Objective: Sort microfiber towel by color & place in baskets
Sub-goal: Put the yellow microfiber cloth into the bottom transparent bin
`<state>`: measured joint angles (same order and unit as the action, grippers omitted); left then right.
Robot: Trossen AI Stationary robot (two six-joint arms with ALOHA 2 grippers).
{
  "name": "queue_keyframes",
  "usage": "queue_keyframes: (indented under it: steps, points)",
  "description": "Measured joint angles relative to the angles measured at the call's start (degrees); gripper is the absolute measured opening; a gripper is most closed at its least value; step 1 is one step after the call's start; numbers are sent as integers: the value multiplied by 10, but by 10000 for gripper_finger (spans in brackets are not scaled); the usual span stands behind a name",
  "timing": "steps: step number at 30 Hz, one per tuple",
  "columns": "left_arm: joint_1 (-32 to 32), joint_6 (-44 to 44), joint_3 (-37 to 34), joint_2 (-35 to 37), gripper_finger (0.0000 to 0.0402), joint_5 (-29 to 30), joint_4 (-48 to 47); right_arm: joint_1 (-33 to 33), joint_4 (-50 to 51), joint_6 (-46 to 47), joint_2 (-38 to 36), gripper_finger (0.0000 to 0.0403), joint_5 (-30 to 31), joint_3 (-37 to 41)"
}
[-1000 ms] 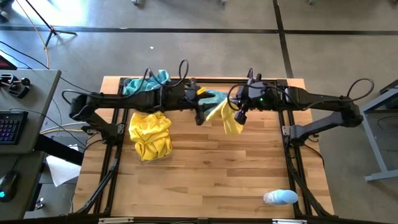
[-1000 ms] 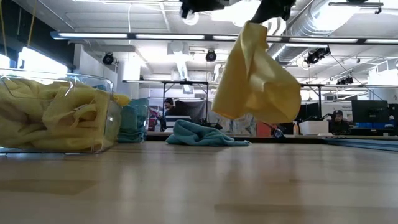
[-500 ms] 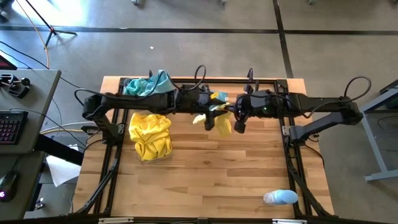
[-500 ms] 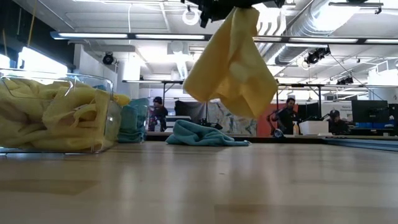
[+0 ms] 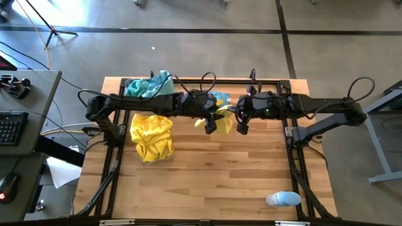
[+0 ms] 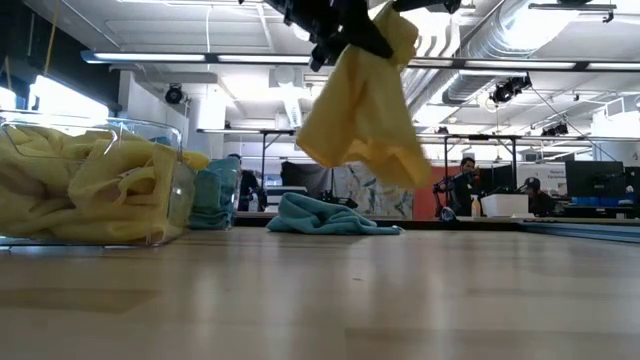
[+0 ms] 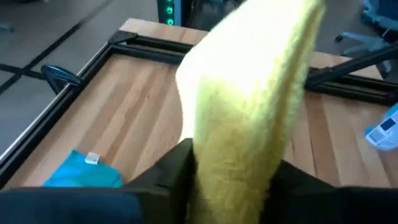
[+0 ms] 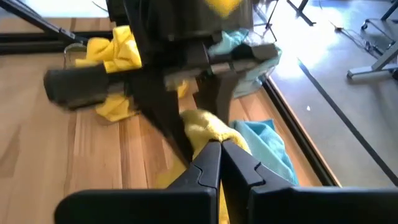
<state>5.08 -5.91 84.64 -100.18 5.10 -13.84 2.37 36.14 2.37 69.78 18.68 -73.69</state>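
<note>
A yellow microfiber towel [image 5: 221, 120] hangs in the air between my two grippers above the table's middle; the low view shows the yellow towel [image 6: 362, 110] clear of the wood. My left gripper [image 5: 210, 121] is closing on it and my right gripper [image 5: 240, 120] is shut on it. A teal towel [image 5: 220, 98] lies flat on the table behind them. At the left, one clear basket [image 5: 151, 135] holds yellow towels, and the basket [image 5: 147, 85] behind it holds teal ones. My left gripper has the yellow towel's bunched upper part [image 7: 239, 143] between its two still-open fingers [image 7: 171, 171], coming level from the table's left. The towel hangs clear of the table. My right gripper pinches a small fold [image 8: 204, 127] at the towel's top with its fingertips [image 8: 214, 155], from the right.
A pale blue-and-white bottle [image 5: 282, 199] lies near the table's front right corner. Black frame rails [image 5: 295, 169] run along both sides and the far edge. Bare wood [image 5: 213, 176] spreads across the near half. People and desks show in the room beyond.
My left gripper has come down to the hanging yellow towel, which now sits between its fingers. My right gripper has shifted a little toward the table's front. The towel has swung leftward and bunched up at its top, still lifted clear.
</note>
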Motion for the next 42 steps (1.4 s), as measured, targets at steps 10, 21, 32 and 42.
queue_keyframes:
  steps: [10,21,32,42]
  points:
    - [0,0,0,49,9,-10,-44,-1,33,57,0,1,-12,0]
    - [-32,-91,0,187,1,51,-210,-1,62,81,0,126,28,26]
    - [-176,-284,0,267,0,167,-413,-1,24,122,1,169,43,126]
    - [-224,-465,-6,279,0,190,-616,-1,3,142,0,169,43,139]
